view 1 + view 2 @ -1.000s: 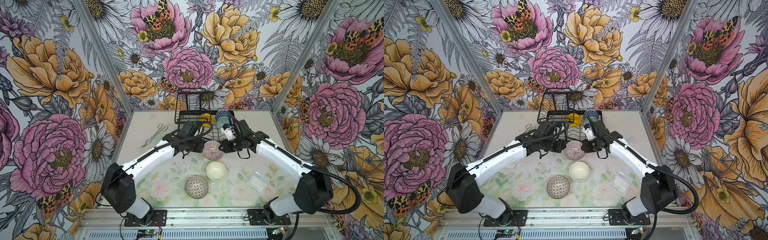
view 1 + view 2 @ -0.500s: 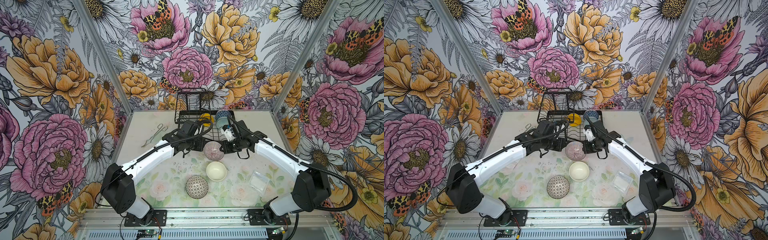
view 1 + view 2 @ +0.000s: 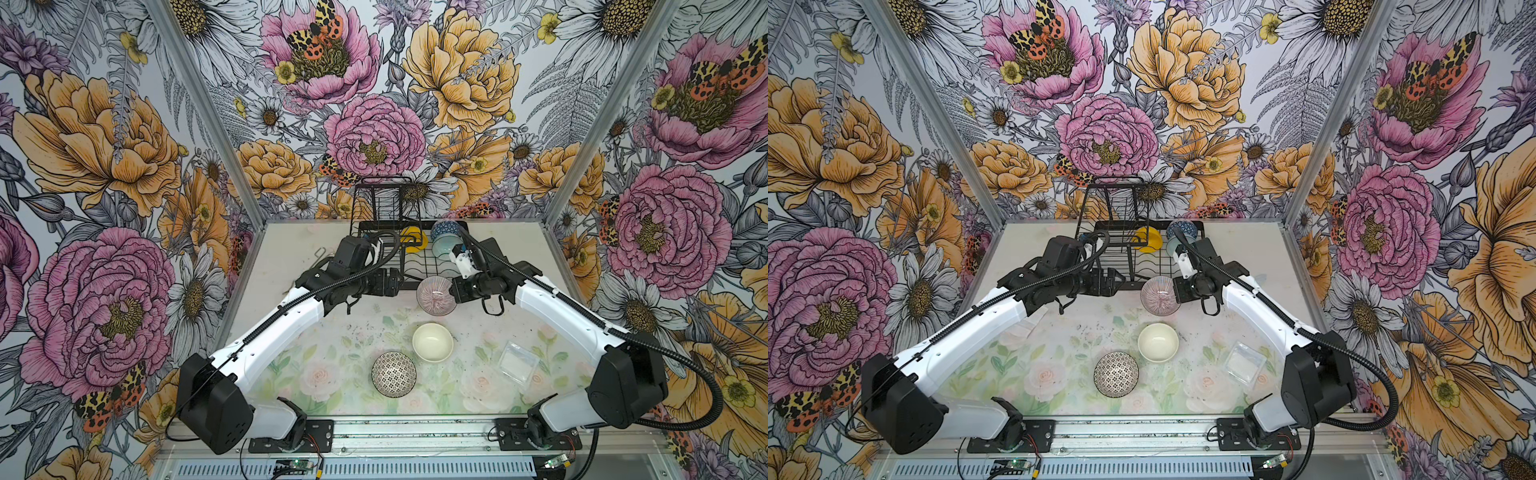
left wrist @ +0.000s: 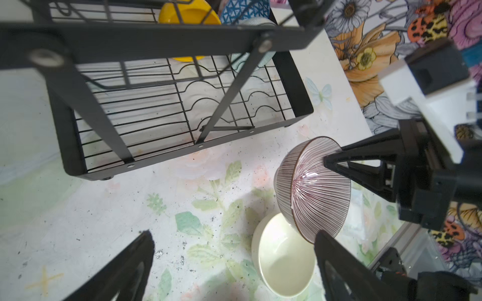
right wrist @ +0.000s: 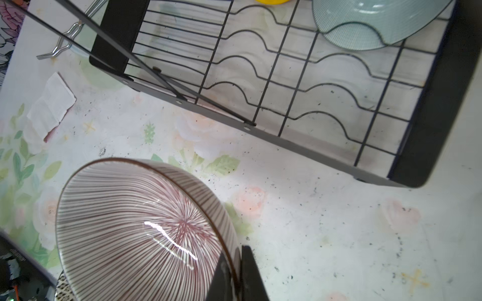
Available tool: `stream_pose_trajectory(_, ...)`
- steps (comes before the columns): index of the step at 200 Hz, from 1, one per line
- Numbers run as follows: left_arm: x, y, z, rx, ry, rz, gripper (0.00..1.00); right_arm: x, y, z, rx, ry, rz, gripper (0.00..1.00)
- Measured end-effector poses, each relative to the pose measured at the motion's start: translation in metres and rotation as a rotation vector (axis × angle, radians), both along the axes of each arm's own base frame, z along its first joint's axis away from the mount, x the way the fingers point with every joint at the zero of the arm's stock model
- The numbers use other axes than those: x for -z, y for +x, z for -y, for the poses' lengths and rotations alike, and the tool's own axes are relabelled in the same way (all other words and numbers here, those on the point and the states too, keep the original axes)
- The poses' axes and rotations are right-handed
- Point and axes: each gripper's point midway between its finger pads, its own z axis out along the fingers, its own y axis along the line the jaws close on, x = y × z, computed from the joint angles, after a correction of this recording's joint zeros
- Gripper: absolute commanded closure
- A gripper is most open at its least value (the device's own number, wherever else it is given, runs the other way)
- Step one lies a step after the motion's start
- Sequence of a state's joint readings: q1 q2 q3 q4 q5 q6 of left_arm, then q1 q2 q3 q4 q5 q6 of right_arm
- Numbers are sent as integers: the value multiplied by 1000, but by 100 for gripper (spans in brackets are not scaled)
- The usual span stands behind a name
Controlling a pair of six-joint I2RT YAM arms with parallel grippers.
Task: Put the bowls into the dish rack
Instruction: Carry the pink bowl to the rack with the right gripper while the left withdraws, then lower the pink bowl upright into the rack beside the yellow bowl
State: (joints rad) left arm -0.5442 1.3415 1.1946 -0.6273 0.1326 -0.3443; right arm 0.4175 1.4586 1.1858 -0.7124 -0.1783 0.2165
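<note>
Left wrist view: cream bowl [image 4: 281, 260] near pink-striped bowl [image 4: 313, 192], beside dish rack [image 4: 294, 86].

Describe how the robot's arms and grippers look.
The left arm and right arm have white link shells and black joint housings, with black corrugated cable conduit running alongside. The left gripper and right gripper are black, with tapered, triangular fingers. No markings are legible.

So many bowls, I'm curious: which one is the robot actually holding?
The pink-striped bowl, pinched by its rim in the right pincer. The other bowls rest on the table or in the dish rack.
</note>
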Motion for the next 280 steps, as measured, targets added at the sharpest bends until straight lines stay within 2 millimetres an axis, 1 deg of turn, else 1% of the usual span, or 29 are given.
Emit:
stream_pose_trajectory(22,2,11,-32,-90,15,8,1,-15,20,11,23,-44,126,100)
stream_pose_trajectory(43,9,23,-65,-188,39,2,1,-35,42,13,32,-33,293,100)
stream_pose_trajectory(56,14,29,-83,-241,55,-5,1,-43,52,14,35,-21,398,100)
stream_pose_trajectory(75,16,35,-103,-293,67,-8,1,-46,61,14,30,-15,535,100)
stream_pose_trajectory(102,16,40,-119,-335,70,-10,1,-40,73,15,10,-55,648,100)
stream_pose_trajectory(128,23,39,-122,-337,81,-22,1,-45,94,10,-9,-88,763,100)
stream_pose_trajectory(151,35,39,-121,-334,91,-50,1,-44,106,8,-18,-118,848,100)
stream_pose_trajectory(173,43,38,-121,-331,97,-73,1,-34,117,8,-22,-164,876,100)
stream_pose_trajectory(196,45,39,-121,-330,97,-77,1,-19,125,9,-30,-209,880,100)
stream_pose_trajectory(220,47,40,-122,-328,97,-81,1,-10,134,8,-45,-247,890,100)
stream_pose_trajectory(253,52,42,-120,-320,98,-91,1,-1,145,-2,-82,-293,921,100)
stream_pose_trajectory(280,51,43,-118,-313,89,-89,1,5,155,-10,-102,-319,930,100)
